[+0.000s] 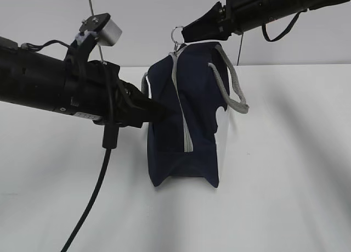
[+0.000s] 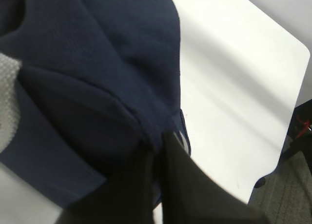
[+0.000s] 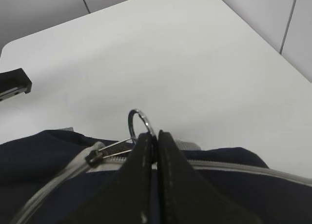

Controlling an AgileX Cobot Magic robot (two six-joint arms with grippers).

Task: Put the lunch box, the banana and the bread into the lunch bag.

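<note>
The navy-blue lunch bag [image 1: 197, 93] stands upright on the white table, with its grey zipper strip [image 1: 184, 115] running down the near end and a grey webbing handle [image 1: 233, 93] hanging on the right. My left gripper [image 1: 163, 112] is shut on a fold of the bag's side fabric [image 2: 97, 63], the jaws pinching it [image 2: 158, 142]. My right gripper [image 1: 185, 32] is shut on the metal ring pull [image 3: 138, 120] at the bag's top, and the bag [image 3: 219, 185] lies under the jaws [image 3: 156, 136]. The lunch box, the banana and the bread are out of view.
The white table [image 1: 285, 169] stretches around the bag. A black cable [image 1: 93, 197] hangs from my left arm to the front left. The table's rounded far corner [image 2: 300, 53] and the floor beyond show in the left wrist view.
</note>
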